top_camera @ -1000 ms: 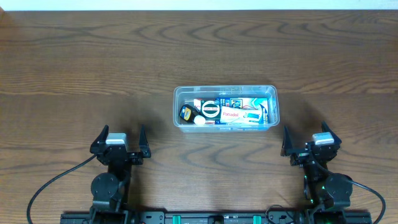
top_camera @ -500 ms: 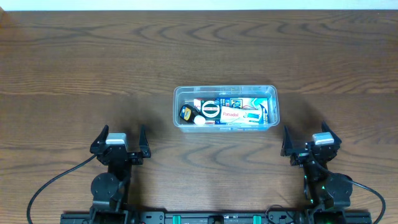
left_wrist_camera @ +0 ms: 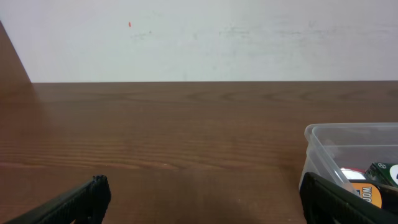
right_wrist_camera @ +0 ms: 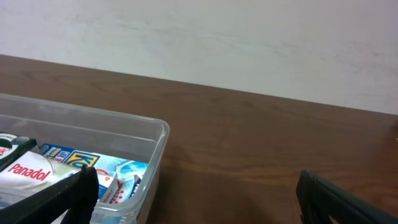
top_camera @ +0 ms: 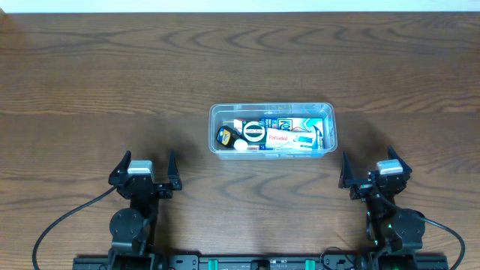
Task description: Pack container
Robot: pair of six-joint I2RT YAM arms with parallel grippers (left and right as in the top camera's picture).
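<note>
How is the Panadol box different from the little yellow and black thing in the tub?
The Panadol box is white with red letters; the yellow and black thing is darker. The box is longer than that thing. The box lies mid-tub; the thing sits at the left end. Both are inside the clear container.

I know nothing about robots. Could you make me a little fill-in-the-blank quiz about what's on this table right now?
1. The clear container rests on a table made of ____.
2. The red-and-white packet inside it carries the brand name ____.
3. The left fingers and the right fingers are ____ rather than shut, gripping nothing.

Missing words: wood; Panadol; open
</note>
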